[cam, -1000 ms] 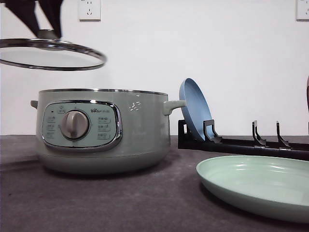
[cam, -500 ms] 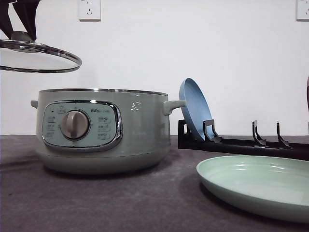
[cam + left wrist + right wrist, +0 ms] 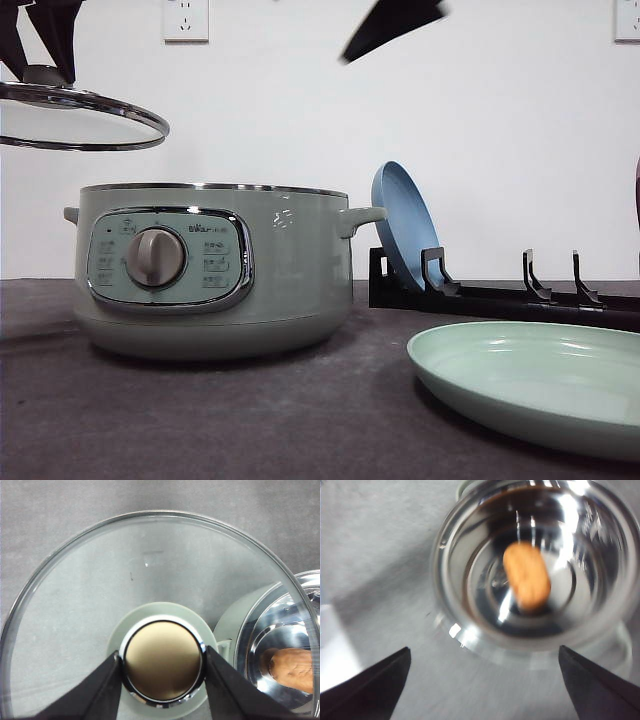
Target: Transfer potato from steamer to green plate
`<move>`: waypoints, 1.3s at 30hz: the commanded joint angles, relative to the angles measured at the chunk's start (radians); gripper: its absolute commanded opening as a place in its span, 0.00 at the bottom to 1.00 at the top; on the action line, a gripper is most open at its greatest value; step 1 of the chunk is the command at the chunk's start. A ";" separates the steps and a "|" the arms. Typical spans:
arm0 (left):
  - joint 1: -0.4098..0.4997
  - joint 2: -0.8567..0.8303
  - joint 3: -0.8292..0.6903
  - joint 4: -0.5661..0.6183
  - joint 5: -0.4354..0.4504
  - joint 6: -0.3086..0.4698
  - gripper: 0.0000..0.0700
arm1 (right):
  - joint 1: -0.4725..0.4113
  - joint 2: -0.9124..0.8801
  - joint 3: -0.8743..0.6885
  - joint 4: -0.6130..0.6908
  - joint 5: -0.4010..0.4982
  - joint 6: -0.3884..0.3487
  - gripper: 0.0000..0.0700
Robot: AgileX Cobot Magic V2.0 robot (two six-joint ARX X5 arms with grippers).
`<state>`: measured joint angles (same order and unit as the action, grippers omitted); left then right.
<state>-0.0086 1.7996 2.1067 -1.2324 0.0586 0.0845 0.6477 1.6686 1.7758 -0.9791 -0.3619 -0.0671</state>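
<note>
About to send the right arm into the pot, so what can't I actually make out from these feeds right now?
- Potato: motion-blurred in the right wrist view, hidden behind the steamer wall in front, cut off by the frame edge in the left wrist view.
- Right gripper: only the fingertips enter at the right wrist view's corners.
- Green plate: its right side is cut by the front frame edge.

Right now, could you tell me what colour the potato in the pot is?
Orange-brown potato; the right wrist view shows it best.
</note>
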 commanded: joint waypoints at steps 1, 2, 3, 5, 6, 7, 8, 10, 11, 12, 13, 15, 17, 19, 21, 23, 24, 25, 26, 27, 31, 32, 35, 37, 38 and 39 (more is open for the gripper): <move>0.002 -0.002 0.047 0.028 0.009 0.001 0.01 | 0.017 0.086 0.078 0.008 0.010 -0.070 0.83; 0.002 -0.002 0.047 0.028 0.008 0.001 0.01 | 0.022 0.123 0.109 0.013 0.019 -0.082 0.83; 0.002 -0.002 0.047 0.028 0.009 0.001 0.01 | 0.026 0.157 0.136 0.016 0.027 -0.096 0.83; 0.002 -0.002 0.047 0.027 0.009 0.001 0.01 | 0.033 0.222 0.182 0.027 0.036 -0.121 0.83; 0.001 -0.002 0.047 0.027 0.009 0.001 0.01 | 0.036 0.252 0.198 0.038 0.042 -0.131 0.83; 0.001 -0.002 0.047 0.027 0.009 0.001 0.01 | 0.040 0.279 0.212 0.050 0.047 -0.141 0.83; 0.001 -0.002 0.047 0.027 0.009 0.000 0.01 | 0.043 0.303 0.223 0.060 0.049 -0.152 0.83; 0.001 -0.002 0.047 0.026 0.009 -0.006 0.01 | 0.052 0.350 0.236 0.087 0.049 -0.173 0.84; 0.001 -0.002 0.047 0.025 0.009 -0.007 0.01 | 0.055 0.367 0.237 0.102 0.050 -0.178 0.84; 0.001 -0.002 0.047 0.024 0.009 -0.007 0.01 | 0.059 0.385 0.237 0.115 0.053 -0.181 0.85; 0.001 -0.001 0.047 0.024 0.009 -0.007 0.01 | 0.062 0.403 0.237 0.126 0.059 -0.185 0.86; 0.001 -0.001 0.047 0.023 0.009 -0.008 0.01 | 0.068 0.434 0.237 0.139 0.083 -0.202 0.88; 0.001 0.000 0.047 0.022 0.009 -0.011 0.01 | 0.073 0.462 0.237 0.154 0.115 -0.226 0.88; 0.001 0.000 0.046 0.019 0.009 -0.016 0.01 | 0.077 0.487 0.237 0.177 0.142 -0.240 0.88; 0.001 0.000 0.046 0.019 0.009 -0.019 0.01 | 0.077 0.505 0.237 0.197 0.152 -0.250 0.88; 0.001 0.000 0.046 0.018 0.009 -0.020 0.01 | 0.076 0.520 0.237 0.213 0.153 -0.255 0.88; 0.001 0.000 0.046 0.017 0.009 -0.020 0.01 | 0.076 0.527 0.237 0.222 0.153 -0.255 0.88; 0.001 0.000 0.046 0.016 0.009 -0.020 0.01 | 0.075 0.534 0.237 0.231 0.153 -0.256 0.88; 0.001 0.000 0.046 0.017 0.009 -0.020 0.01 | 0.073 0.541 0.237 0.239 0.153 -0.256 0.88; 0.001 0.000 0.046 0.017 0.009 -0.020 0.01 | 0.072 0.546 0.237 0.244 0.153 -0.256 0.88; 0.001 0.000 0.046 0.019 0.009 -0.020 0.01 | 0.065 0.566 0.236 0.253 0.153 -0.255 0.88; 0.001 0.000 0.046 0.020 0.009 -0.020 0.01 | 0.063 0.573 0.236 0.254 0.153 -0.255 0.88; 0.001 0.000 0.046 0.020 0.009 -0.020 0.01 | 0.057 0.580 0.236 0.246 0.149 -0.250 0.88; 0.001 0.000 0.046 0.020 0.009 -0.020 0.01 | 0.055 0.581 0.236 0.246 0.148 -0.249 0.88; 0.001 0.000 0.046 0.020 0.009 -0.020 0.01 | 0.055 0.581 0.236 0.246 0.146 -0.247 0.88; 0.001 0.000 0.046 0.020 0.009 -0.020 0.01 | 0.054 0.581 0.236 0.244 0.139 -0.246 0.87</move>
<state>-0.0086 1.7996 2.1067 -1.2419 0.0589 0.0685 0.6927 2.2242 1.9854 -0.7399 -0.2145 -0.3106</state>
